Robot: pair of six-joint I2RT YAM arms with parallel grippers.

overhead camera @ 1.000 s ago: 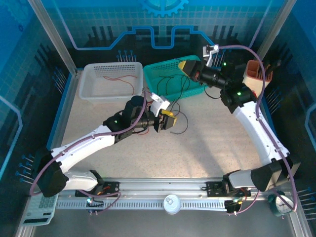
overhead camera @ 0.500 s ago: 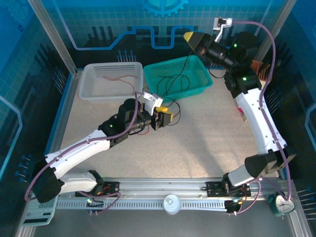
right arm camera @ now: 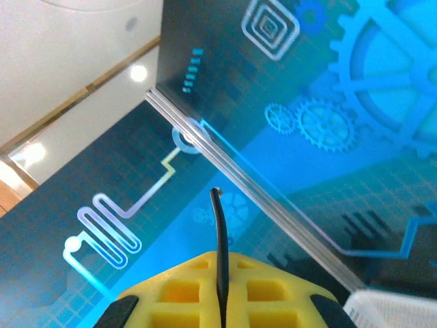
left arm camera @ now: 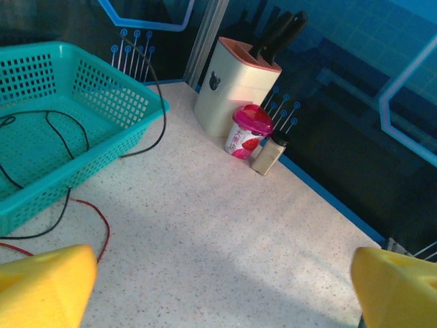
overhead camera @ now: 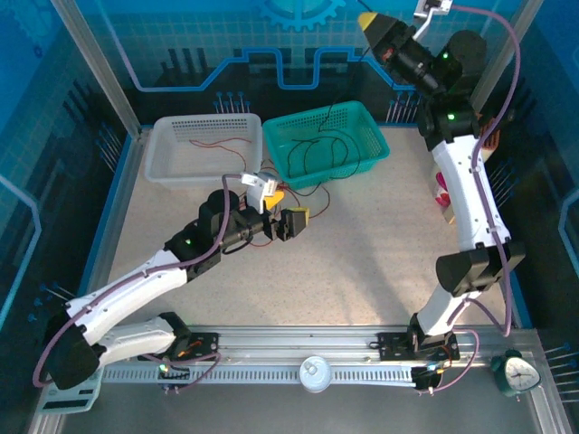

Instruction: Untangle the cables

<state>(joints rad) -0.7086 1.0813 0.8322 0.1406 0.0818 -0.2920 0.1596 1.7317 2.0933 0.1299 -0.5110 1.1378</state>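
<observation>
One cable point(right arm camera: 218, 222) pinched, right hand point(right arm camera: 222, 268); left hand point(left arm camera: 222, 290) spread.

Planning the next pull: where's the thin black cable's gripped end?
Top view, back right: thin black cable pinched in the right gripper, high above the teal plastic basket and trailing down into it.

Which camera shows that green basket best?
The top external view: the whole teal basket shows, with black cables inside. The left wrist view catches part of the basket, cut off at the frame. The right wrist camera faces the wall.
</observation>
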